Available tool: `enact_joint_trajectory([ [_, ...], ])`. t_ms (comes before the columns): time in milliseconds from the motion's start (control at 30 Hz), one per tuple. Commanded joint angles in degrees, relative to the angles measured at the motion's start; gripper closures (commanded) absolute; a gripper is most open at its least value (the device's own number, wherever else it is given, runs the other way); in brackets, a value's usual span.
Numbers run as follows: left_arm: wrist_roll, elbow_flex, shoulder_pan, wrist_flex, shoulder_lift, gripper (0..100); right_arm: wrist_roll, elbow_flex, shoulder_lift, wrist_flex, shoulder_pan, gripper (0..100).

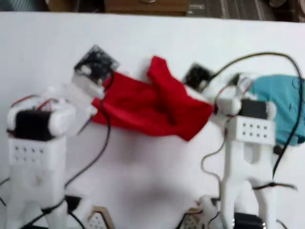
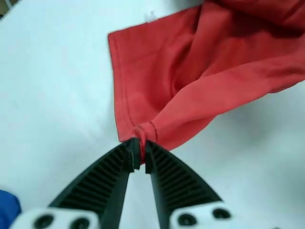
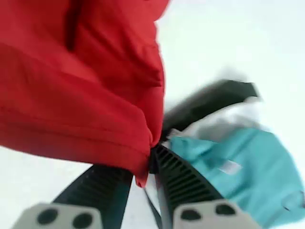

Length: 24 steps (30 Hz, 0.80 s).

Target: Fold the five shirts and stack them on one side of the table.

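Observation:
A red shirt [image 1: 152, 105] hangs bunched between the two arms over the middle of the white table [image 1: 152, 162]. My left gripper [image 2: 141, 153] is shut on a hemmed corner of the red shirt [image 2: 190, 76], at the shirt's left end [image 1: 97, 104] in the high view. My right gripper [image 3: 151, 164] is shut on an edge of the red shirt [image 3: 76, 86] at its right end [image 1: 209, 109]. A teal shirt [image 1: 281, 105] lies on the table just right of the right arm; in the right wrist view the teal shirt [image 3: 238, 171] sits beyond the fingers.
A bit of blue cloth [image 2: 7, 210] shows beside the left gripper's base. Cables [image 1: 95, 152] trail across the table from both arms. The table's far edge [image 1: 152, 14] runs along the back, with bare white surface in front of the red shirt.

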State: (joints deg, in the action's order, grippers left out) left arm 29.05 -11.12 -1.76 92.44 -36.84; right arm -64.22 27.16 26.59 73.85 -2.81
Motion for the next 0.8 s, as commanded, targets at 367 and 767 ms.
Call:
enact_joint_trajectory([
  [367,5.89,-15.96,-2.46,-16.79,-1.58,98,-0.62,21.89,2.15,-4.0,10.33,85.4],
  [767,5.89,-15.96,-8.79,-17.58,-1.67,98,-5.89,25.76,1.89,-5.76,10.59,85.4],
])
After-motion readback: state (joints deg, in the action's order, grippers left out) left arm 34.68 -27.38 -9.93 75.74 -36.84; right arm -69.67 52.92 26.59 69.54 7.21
